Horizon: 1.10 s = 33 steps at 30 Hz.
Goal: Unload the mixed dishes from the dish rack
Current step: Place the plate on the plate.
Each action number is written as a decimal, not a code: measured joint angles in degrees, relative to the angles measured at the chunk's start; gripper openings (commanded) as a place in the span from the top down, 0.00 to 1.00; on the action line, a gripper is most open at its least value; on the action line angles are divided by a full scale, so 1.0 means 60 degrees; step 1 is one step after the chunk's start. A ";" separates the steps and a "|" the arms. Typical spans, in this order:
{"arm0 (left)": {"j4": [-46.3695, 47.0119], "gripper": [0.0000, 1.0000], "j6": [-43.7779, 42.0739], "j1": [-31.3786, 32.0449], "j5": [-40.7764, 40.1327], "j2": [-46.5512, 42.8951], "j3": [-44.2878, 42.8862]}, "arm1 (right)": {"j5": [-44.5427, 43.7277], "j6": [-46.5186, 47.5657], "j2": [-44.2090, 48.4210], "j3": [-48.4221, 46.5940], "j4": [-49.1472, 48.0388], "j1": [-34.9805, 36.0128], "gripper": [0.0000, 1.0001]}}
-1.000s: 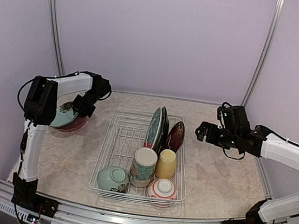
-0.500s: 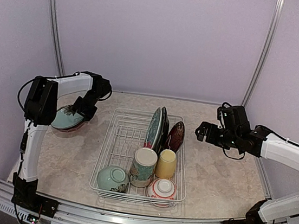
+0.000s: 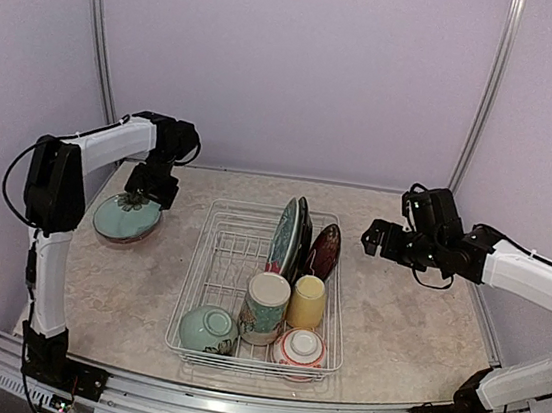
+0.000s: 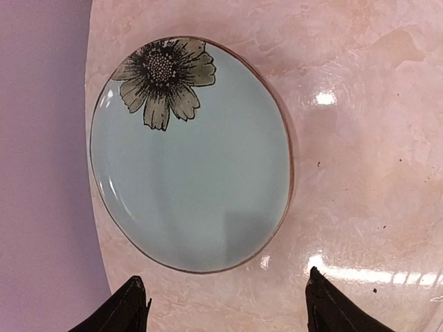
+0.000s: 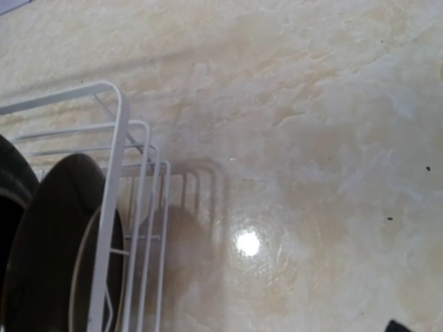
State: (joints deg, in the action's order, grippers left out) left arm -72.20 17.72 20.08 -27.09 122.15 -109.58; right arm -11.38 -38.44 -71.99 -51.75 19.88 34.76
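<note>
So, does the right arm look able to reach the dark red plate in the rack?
Probably yes: the right gripper hovers open just beside the dark red plate, with only the low wall of the dish rack between.

- You have a table point(image 3: 413, 324) with a pale beige, marbled top, glossy enough to throw back the lights in bright spots.
- On its left side, near the far-left corner, you'll see a teal plate point(image 3: 125, 218) lying flat, face up, a dark flower printed at one edge and a thin brown rim around it.
- In the middle, reaching close to the near edge, the white wire dish rack point(image 3: 223, 271) stands on the top, well apart from the plate.
- Right of the rack you see bare marbled surface out to the right edge.
</note>
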 measured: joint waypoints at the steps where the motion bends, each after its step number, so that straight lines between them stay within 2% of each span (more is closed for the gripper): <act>1: 0.0036 0.25 0.0007 0.0000 0.0062 -0.0219 0.0047 | -0.0007 0.0004 -0.0029 -0.0040 0.0015 0.0000 0.00; 6: 0.0404 0.17 0.0058 -0.0058 0.0878 -0.1290 0.0605 | -0.0015 0.0004 -0.0233 -0.0229 0.0120 0.0000 0.00; 10: 0.1013 0.14 0.0124 -0.0131 0.2160 -0.2291 0.1279 | -0.0011 0.0004 -0.0321 -0.0266 0.0240 0.0000 0.00; 17: 0.2747 0.09 0.0525 0.0011 0.5814 -0.4473 0.2255 | -0.0029 0.0000 -0.0342 -0.0299 0.0321 0.0000 0.00; 22: 0.4401 0.09 0.1330 0.0885 0.8142 -0.5887 0.3187 | -0.0033 -0.0007 -0.0339 -0.0295 0.0310 0.0000 0.00; 26: 0.5566 0.19 0.2084 0.2113 0.8994 -0.6313 0.3803 | -0.0011 -0.0011 -0.0339 -0.0291 0.0270 0.0000 0.00; 30: 0.6175 0.30 0.2459 0.3351 0.9049 -0.6105 0.3894 | 0.0011 -0.0004 -0.0310 -0.0211 0.0197 0.0000 0.00; 33: 0.6328 0.43 0.2594 0.4051 0.8786 -0.5683 0.3716 | 0.0029 0.0000 -0.0302 -0.0178 0.0171 0.0000 0.00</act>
State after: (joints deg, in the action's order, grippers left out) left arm -34.24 33.28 44.38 25.63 88.05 -87.29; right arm -11.20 -38.44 -73.80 -52.82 20.91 34.76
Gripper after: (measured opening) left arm 0.683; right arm 0.997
